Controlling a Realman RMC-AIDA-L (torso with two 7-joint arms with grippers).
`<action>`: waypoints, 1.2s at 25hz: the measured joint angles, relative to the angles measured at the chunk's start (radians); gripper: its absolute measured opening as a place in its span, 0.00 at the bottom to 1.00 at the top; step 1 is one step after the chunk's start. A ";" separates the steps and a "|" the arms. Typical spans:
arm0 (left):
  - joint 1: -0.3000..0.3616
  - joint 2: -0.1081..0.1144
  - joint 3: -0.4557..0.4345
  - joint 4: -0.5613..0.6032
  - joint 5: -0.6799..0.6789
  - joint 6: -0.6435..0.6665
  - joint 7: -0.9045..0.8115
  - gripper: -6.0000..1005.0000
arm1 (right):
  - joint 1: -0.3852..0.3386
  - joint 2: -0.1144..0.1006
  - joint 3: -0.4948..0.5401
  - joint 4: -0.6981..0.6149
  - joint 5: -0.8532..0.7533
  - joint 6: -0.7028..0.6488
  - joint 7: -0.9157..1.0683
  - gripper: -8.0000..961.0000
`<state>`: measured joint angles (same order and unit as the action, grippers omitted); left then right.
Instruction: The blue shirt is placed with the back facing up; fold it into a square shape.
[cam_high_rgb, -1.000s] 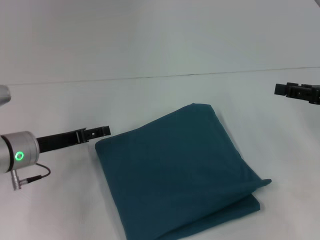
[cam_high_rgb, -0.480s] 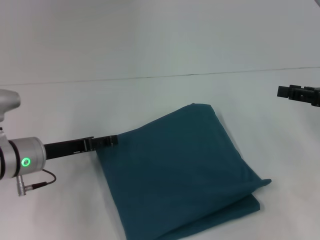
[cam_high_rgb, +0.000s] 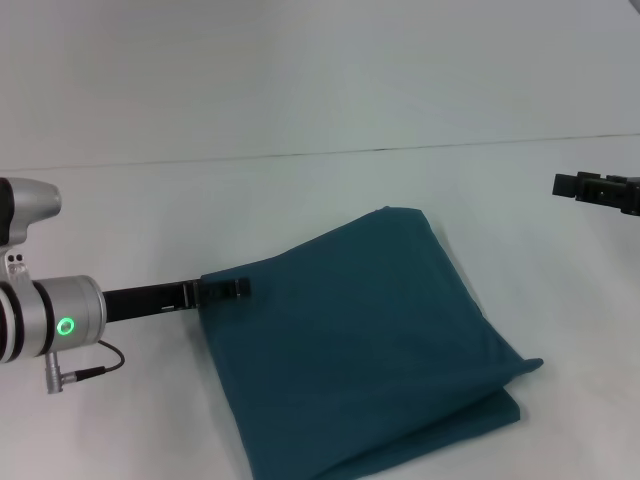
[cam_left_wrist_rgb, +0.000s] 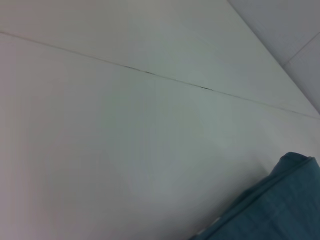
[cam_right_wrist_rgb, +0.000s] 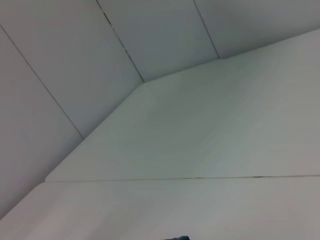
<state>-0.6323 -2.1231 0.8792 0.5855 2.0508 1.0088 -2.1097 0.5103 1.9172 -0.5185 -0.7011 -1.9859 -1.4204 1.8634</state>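
The blue shirt (cam_high_rgb: 360, 345) lies folded on the counter (cam_high_rgb: 300, 190), its 9 o'clock corner under the left tool (cam_high_rgb: 228, 289), grip unreadable, while the right tool (cam_high_rgb: 585, 186) idles far off at 2 o'clock.

blue shirt (cam_high_rgb: 360, 340) near edge cut off, right hand (cam_high_rgb: 600, 188) partly out of frame

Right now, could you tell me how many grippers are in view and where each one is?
2. The left gripper reaches over the left corner of the folded blue shirt. The right gripper hovers above the white table at the far right, well clear of the shirt.
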 joint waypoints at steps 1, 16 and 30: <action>0.000 0.000 0.000 0.001 0.000 0.000 0.000 0.81 | 0.000 0.000 0.000 0.000 0.000 0.000 0.000 0.64; 0.001 0.000 0.009 0.016 0.000 -0.003 0.004 0.58 | -0.006 0.006 0.000 0.000 0.000 -0.001 -0.001 0.64; -0.049 0.009 0.012 0.026 0.000 -0.010 0.005 0.07 | -0.017 0.021 -0.007 0.011 0.000 -0.001 -0.023 0.64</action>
<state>-0.6815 -2.1139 0.8913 0.6118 2.0508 0.9986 -2.1044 0.4937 1.9385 -0.5251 -0.6896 -1.9863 -1.4216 1.8402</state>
